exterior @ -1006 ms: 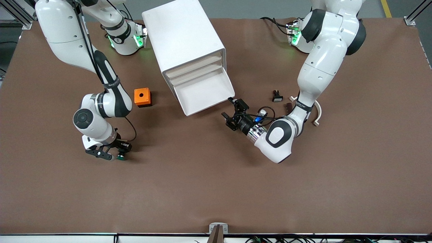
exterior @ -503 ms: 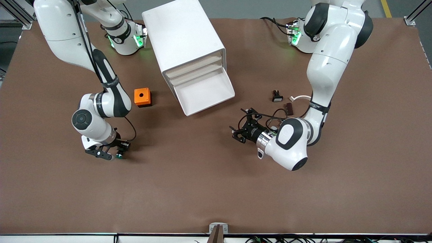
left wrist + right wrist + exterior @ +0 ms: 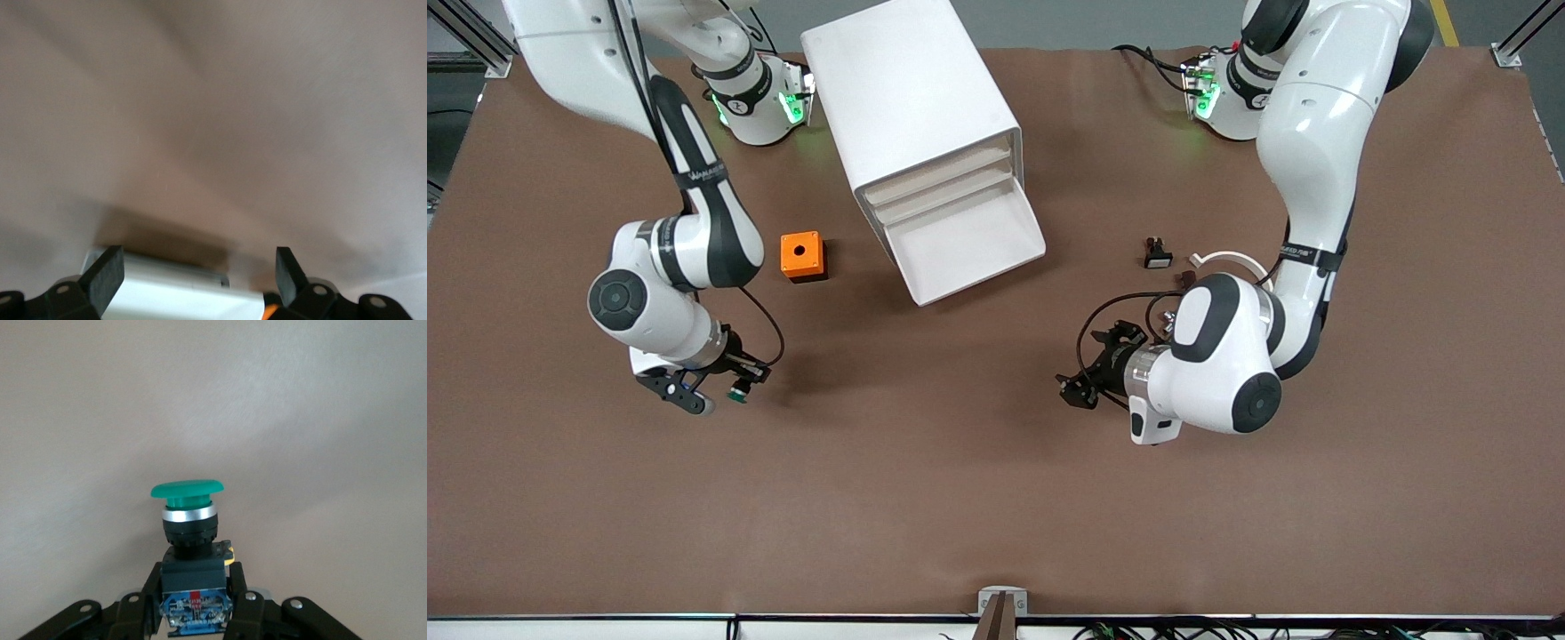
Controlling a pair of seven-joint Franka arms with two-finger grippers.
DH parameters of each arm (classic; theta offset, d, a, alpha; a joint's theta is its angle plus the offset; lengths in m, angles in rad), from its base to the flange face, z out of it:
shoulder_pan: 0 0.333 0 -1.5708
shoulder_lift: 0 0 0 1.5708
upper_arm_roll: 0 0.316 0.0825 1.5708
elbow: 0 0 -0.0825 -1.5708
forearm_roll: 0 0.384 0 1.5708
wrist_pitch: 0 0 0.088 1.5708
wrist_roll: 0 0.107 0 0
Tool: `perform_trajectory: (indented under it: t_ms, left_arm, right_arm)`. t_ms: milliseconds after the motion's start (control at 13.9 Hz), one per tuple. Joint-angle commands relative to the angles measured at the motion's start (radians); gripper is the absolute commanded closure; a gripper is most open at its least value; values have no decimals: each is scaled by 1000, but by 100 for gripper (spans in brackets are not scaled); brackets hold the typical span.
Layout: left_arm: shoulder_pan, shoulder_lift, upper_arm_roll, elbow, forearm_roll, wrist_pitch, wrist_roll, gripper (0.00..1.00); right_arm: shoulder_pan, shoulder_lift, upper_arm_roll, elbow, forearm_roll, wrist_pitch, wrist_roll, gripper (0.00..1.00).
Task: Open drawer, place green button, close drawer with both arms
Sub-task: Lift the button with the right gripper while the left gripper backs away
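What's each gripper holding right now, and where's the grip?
Right gripper: the button, clamped by its black-and-blue body, green cap free. Left gripper: open, nothing held.

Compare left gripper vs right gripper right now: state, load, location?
The right gripper is shut on the button; the left gripper is open and empty. The right gripper sits toward the right arm's end of the table, near the orange box; the left gripper is toward the left arm's end. Both are black and two-fingered.

Light was even and fairly bright from overhead. Soft shadows lay beside the cabinet point(image 3: 914, 116) and arms. The left wrist view was blurred and hazy; the button point(image 3: 190, 540) was sharp against a featureless background.
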Motion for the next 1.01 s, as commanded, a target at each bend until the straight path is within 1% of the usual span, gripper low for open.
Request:
perform_trajectory:
  t_ms: [0,144,359,503,575,647,934]
  left_arm:
    - [-25,-46,4,-28,144,73,23,0]
    - [-40,-61,6,-28,244,93,19,0]
    - [-60,-66,7,-28,308,117,0,0]
    - [-84,-78,6,-53,412,174,0,0]
    - [-94,-80,4,-61,461,174,2,0]
    - [-100,-80,4,-61,472,174,3,0]
    - [-114,-78,-26,-64,469,170,9,0]
  right_arm:
    - [77,-89,-3,-21,11,-72,176,100]
    - [151,-121,-3,-21,13,-95,337,100]
    - [261,-131,-3,-19,13,-98,548,100]
    - [326,-132,-4,-11,13,-98,667,100]
    - [360,-129,-4,-5,11,-97,733,100]
    - [396,-126,-4,1,8,-95,790,100]
    - [489,-118,-6,9,-3,-88,962,100]
